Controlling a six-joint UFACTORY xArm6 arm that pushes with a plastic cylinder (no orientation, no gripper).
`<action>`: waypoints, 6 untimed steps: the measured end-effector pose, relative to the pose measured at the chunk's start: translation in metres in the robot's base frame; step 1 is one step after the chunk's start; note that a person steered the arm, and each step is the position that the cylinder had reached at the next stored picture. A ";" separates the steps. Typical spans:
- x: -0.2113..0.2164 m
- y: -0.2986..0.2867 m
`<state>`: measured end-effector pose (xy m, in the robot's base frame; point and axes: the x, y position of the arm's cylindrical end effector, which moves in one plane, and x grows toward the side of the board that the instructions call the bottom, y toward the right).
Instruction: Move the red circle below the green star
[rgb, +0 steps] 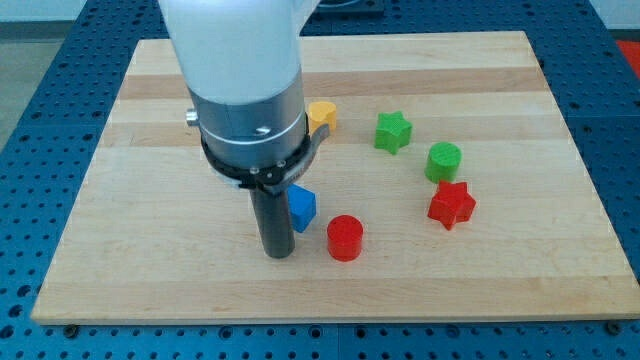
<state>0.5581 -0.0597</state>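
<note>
In the one camera view, a wooden bench (150, 90) fills the frame; my tip (278, 252) stands at lower centre, on the board just left of the red circle (345, 238), with a small gap between them as far as the angle allows me to judge; there is no pincer on this arm, only the rod, so nothing is gripped and nothing can be. The green star (393, 131) lies in the upper right of centre, well apart from the red circle and up and to the right of it; being left of the circle suits a push rightward, which would bring it under the star. A blue block (301, 206) sits touching or nearly touching the rod's right side, its shape partly hidden; a yellow block (322, 116) peeks out behind the arm body; a green circle (443, 161) and a red star (451, 206) stand right of centre, near the likely path, so a long push risks nudging them.
</note>
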 end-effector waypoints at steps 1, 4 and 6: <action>0.018 0.003; 0.031 0.024; 0.038 0.024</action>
<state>0.5964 -0.0353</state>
